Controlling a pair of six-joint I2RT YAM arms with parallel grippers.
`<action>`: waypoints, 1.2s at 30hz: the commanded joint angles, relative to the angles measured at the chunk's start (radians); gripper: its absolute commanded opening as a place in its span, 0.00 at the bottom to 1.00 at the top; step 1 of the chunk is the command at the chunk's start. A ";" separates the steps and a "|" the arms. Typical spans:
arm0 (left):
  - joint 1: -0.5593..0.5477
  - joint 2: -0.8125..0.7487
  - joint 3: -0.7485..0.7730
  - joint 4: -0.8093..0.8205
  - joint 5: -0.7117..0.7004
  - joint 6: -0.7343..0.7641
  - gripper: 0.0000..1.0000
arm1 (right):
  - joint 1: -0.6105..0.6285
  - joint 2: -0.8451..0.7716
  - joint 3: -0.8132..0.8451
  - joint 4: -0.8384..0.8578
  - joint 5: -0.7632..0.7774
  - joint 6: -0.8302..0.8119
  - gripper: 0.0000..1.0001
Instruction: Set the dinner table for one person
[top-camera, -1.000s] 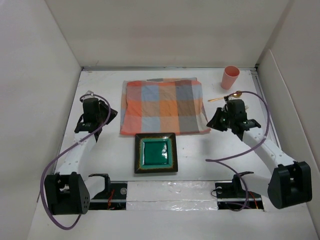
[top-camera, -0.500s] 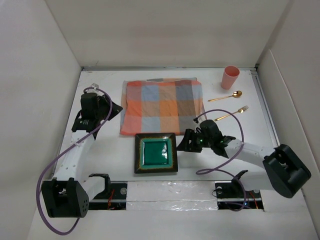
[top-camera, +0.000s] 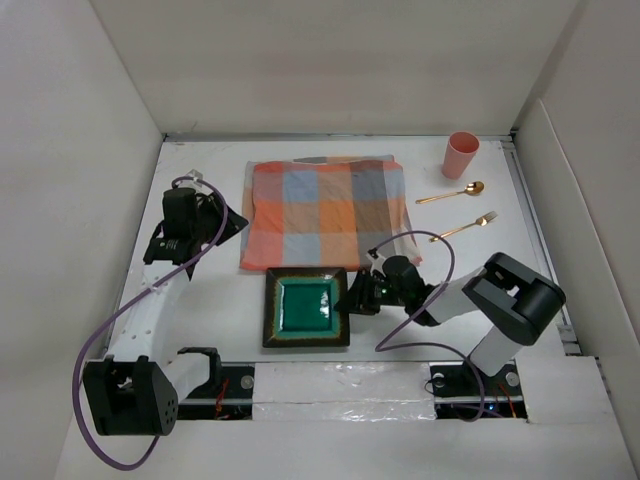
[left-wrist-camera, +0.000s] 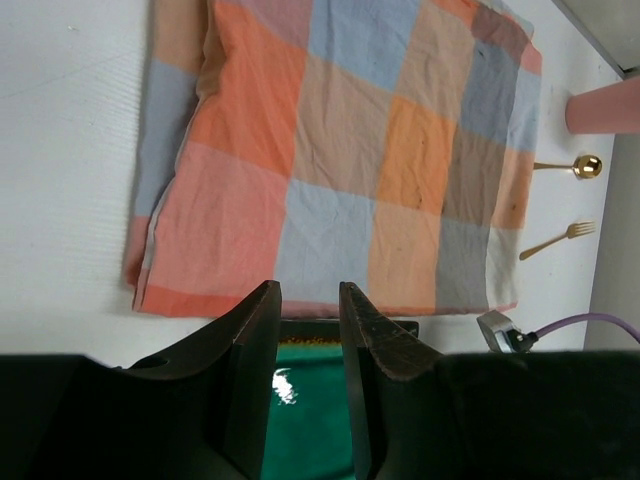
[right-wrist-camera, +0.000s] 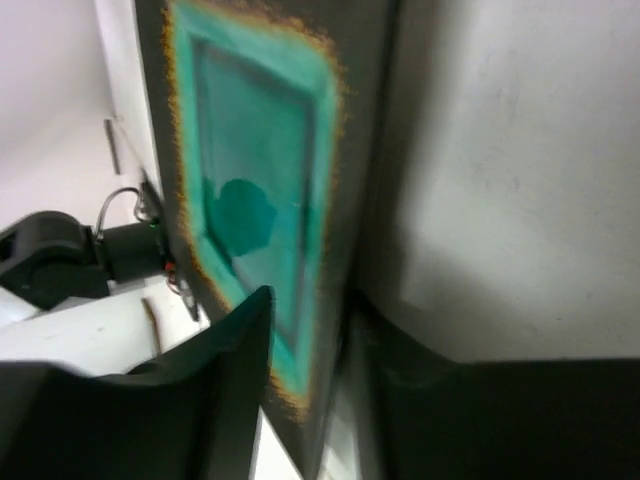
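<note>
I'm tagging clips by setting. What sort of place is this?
Likely a robot test booth, not a home: white table walled by upright panels, left arm and right arm bolted at its near edge, plate, cloth and cup staged.

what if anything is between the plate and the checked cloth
Nothing visible. The plate sits right at the near edge of the checked cloth, and the cloth's top is bare. The fork, spoon and cup lie off to the right.

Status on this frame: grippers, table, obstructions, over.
Left gripper empty, jaws apart, by the cloth. Right gripper: jaws closing on plate rim. Dinner table not set; spoon, fork, cup far right. Nothing blocking.
</note>
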 joint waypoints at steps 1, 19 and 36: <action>0.000 -0.011 0.055 0.005 0.004 0.027 0.28 | 0.047 0.038 -0.038 0.111 0.076 0.052 0.22; 0.000 -0.003 0.147 -0.015 -0.090 0.044 0.28 | -0.164 -0.360 0.507 -0.599 -0.078 -0.160 0.00; 0.000 0.025 0.086 0.064 -0.087 0.024 0.29 | -0.450 0.310 1.083 -0.590 -0.408 -0.211 0.00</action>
